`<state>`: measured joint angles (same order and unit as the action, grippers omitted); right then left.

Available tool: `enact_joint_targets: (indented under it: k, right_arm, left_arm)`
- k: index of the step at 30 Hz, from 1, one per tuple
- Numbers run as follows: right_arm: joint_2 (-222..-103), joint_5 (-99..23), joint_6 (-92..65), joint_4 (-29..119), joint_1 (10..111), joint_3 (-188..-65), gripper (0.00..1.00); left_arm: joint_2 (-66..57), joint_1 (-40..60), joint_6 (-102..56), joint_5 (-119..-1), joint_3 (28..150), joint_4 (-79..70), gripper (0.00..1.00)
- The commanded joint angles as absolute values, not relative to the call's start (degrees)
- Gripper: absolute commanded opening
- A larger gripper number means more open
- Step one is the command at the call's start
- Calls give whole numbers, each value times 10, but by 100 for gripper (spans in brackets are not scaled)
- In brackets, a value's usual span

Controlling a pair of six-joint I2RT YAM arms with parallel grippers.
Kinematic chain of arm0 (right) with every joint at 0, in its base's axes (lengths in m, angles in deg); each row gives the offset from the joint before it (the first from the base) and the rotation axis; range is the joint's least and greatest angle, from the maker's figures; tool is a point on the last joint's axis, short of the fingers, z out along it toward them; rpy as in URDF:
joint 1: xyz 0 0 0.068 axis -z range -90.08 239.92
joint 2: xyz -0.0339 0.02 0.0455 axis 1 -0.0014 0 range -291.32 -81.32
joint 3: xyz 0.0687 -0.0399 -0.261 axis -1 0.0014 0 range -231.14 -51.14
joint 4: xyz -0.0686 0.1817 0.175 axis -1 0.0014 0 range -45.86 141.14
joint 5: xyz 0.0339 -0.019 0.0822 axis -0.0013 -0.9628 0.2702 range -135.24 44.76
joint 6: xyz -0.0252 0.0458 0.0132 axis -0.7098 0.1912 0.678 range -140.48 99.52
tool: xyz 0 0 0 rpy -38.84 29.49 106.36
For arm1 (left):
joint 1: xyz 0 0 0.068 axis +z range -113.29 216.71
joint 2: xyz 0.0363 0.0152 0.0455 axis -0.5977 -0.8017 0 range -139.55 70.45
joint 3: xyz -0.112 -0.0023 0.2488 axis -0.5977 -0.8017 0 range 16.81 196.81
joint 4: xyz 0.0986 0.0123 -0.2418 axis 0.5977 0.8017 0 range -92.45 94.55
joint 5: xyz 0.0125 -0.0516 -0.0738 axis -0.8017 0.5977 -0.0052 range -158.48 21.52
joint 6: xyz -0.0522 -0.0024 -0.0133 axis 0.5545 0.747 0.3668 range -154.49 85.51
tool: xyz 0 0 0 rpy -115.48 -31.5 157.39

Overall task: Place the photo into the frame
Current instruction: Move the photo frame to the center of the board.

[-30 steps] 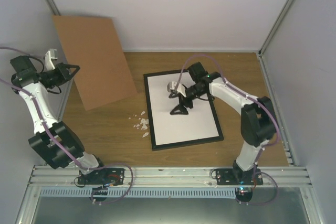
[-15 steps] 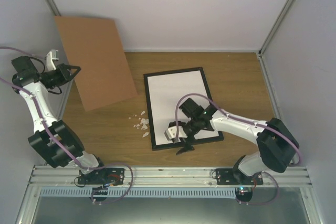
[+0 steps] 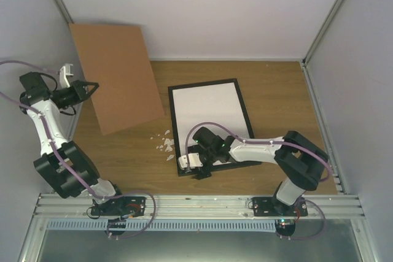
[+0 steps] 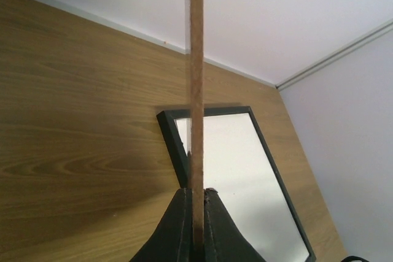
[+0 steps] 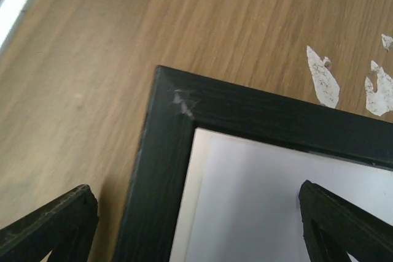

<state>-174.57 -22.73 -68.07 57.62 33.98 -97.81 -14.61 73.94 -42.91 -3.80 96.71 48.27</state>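
The black frame (image 3: 174,128) lies flat on the wooden table, with a plain white sheet (image 3: 209,115) filling it. The photo is hidden; no print shows. My right gripper (image 3: 195,165) hovers low over the frame's near left corner (image 5: 164,145), open, one finger outside the frame and one over the white sheet (image 5: 276,200), holding nothing. My left gripper (image 3: 92,85) is at the far left, shut on the edge of a brown backing board (image 3: 120,75). The left wrist view shows the board (image 4: 196,90) edge-on, clamped between the jaws, with the frame (image 4: 172,139) beyond.
Small white flecks (image 3: 164,142) lie on the table just left of the frame, also seen as white flecks (image 5: 322,78) from the right wrist. Grey walls enclose the table on three sides. A metal rail (image 3: 196,204) runs along the near edge.
My right arm swept from the middle of the frame down to its near left corner. The left gripper and board shifted slightly right.
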Motion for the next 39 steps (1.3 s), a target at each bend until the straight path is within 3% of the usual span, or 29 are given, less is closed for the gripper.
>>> enact_joint_targets:
  k: [1, 8, 15, 20, 26, 34, 39]
  right_arm:
    - [-1793, -279, -633, 490, 320, -988, 88]
    - [-1875, -348, -590, 466, 311, -1074, 87]
    - [-1825, -284, -582, 507, 311, -1060, 88]
    - [-1771, -246, -581, 552, 311, -1039, 75]
    - [-1797, -241, -593, 539, 311, -1029, 72]
    - [-1837, -243, -609, 530, 311, -1032, 52]
    - [-1849, -251, -606, 522, 312, -1023, 51]
  left_arm:
    - [-101, 738, -453, 23, 952, 422, 0]
    - [-74, 738, -458, 37, 929, 394, 0]
    - [-58, 738, -459, 51, 905, 367, 0]
    - [-46, 737, -462, 60, 884, 358, 0]
    - [-11, 737, -458, 63, 850, 335, 0]
    - [22, 737, -459, 65, 819, 322, 0]
    - [30, 737, -467, 71, 806, 320, 0]
